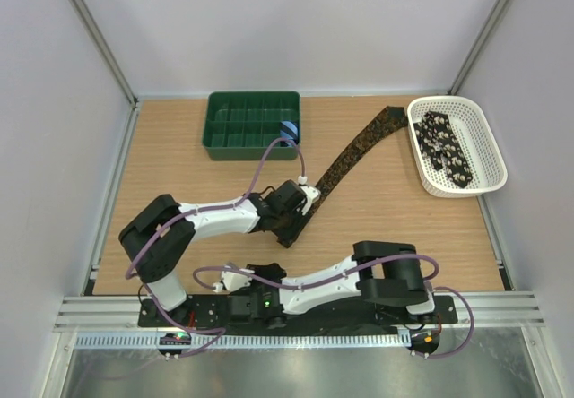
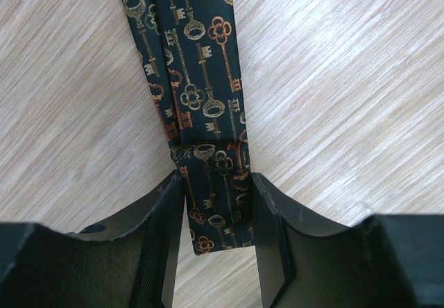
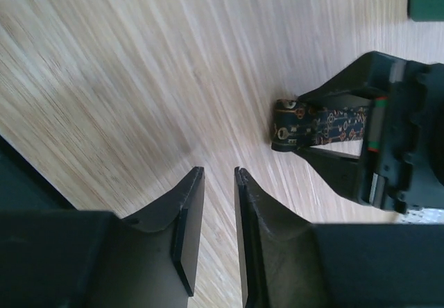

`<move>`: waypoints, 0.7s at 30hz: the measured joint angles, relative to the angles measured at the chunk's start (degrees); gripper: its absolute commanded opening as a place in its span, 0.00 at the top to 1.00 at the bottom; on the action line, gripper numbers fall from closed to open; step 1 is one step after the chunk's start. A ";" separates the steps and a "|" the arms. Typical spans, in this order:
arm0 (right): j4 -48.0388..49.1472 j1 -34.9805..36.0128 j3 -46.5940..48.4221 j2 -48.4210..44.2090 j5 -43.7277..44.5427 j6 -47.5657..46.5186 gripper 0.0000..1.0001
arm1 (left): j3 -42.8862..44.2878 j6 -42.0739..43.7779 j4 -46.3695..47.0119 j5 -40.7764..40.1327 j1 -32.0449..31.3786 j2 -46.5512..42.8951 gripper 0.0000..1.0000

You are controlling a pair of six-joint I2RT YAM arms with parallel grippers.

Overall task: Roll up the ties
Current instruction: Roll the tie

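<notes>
Barely begun: left gripper (image 2: 218, 183) pinches the first fold of the key-patterned tie (image 2: 194, 79), right gripper (image 3: 218, 176) hangs ajar, empty; second tie (image 1: 446, 142) lies unrolled in the basket (image 1: 493, 160)

Centre of the frame, the long tie (image 2: 201, 79) is dark navy with orange and gold keys; upper right, a white basket (image 1: 490, 150) holds a black tie (image 1: 444, 142) with pale spots; upper left, a green tray (image 1: 247, 151); pale wood-grain table (image 1: 395, 228)
</notes>
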 measured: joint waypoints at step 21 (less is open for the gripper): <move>-11.34 -5.44 7.19 10.62 7.13 -4.79 0.50 | 6.23 -1.53 -10.67 5.09 0.02 3.19 0.56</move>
